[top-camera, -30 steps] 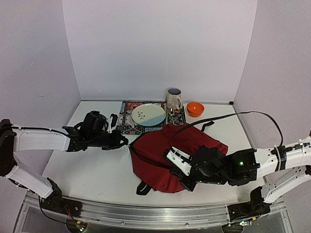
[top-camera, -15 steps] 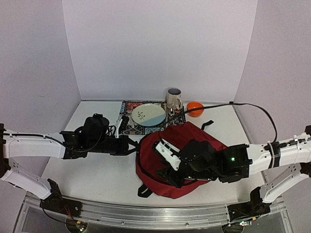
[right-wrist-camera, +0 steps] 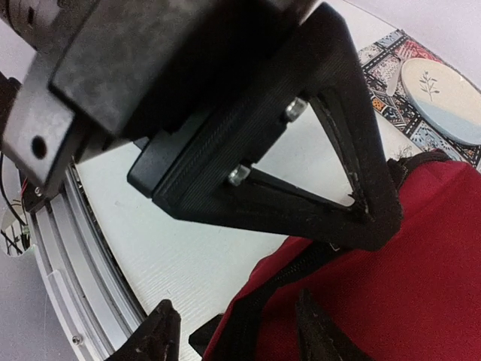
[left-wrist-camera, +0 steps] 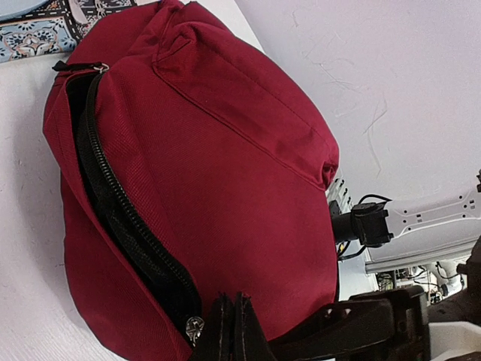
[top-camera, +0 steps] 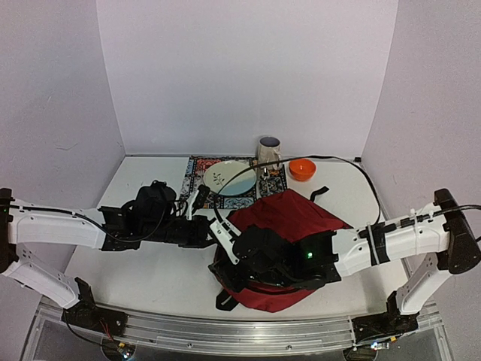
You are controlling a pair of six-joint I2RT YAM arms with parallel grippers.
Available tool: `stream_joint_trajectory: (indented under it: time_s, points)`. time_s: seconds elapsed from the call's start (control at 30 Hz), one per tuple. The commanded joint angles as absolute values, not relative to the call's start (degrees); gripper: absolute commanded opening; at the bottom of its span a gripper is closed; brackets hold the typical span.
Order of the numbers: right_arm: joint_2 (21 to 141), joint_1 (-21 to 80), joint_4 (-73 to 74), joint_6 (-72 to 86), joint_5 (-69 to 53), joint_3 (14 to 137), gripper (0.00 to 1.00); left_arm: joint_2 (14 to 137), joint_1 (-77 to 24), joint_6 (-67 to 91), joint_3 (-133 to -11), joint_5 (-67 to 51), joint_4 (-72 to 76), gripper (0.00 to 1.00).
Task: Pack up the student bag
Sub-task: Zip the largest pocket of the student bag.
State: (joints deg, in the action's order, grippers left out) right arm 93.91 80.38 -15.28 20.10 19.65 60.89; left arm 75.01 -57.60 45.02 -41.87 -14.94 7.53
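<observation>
At the near edge, a ribbed metal rail (top-camera: 225, 331) runs along the white table (top-camera: 143, 263). Just past it, at about 6 o'clock on the table, lies the bag (top-camera: 297, 218): dark-red woven cloth, soft and slumped into a rounded heap, with black trim. The right gripper (right-wrist-camera: 237, 335) reaches across the bag toward 9 o'clock. Only its own wrist camera shows its black fingers standing apart, with a flat black strap (right-wrist-camera: 244, 331) between them and the bag's edge at their 3 o'clock. Above them in that view is the left gripper (right-wrist-camera: 338, 203), a matt, layered-plastic triangle whose tip touches the bag's black edging. The left wrist view shows what the overhead camera hides: a coarse black zip (left-wrist-camera: 113, 203) gapes along the bag's side on a dark inside, a small metal pull (left-wrist-camera: 194, 328) just beside the left gripper's fingertips (left-wrist-camera: 230, 316). These are pressed shut, though I cannot tell if cloth is nipped between them. The bag's top panel is smooth with a stitched seam. At the back, near 12 o'clock, a patterned mat (top-camera: 197, 169) holds a pale round plate (top-camera: 229, 179). A glazed mug (top-camera: 269, 153) and an orange bowl (top-camera: 302, 168) stand toward 1 o'clock.
</observation>
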Motion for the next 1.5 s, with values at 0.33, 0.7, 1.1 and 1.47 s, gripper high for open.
stream_joint_trajectory:
  time_s: [0.33,0.7,1.1,1.47]
  points:
    - [97.1,82.0,-9.0,27.1,29.6,64.9,0.0,74.5,-57.8,44.4,-46.0,-13.7,13.3,0.0]
    - [87.9,82.9,-10.8,15.0,12.1,59.4,0.0,81.4,-47.8,33.9,-51.8,-13.5,11.5,0.0]
    - [80.8,82.9,-10.2,11.4,5.0,57.3,0.0,99.6,-44.0,24.2,-66.2,-15.3,9.0,0.0]
    - [75.6,82.8,-9.7,10.6,6.5,55.6,0.0,113.5,-42.9,21.5,-76.4,-18.7,9.2,0.0]
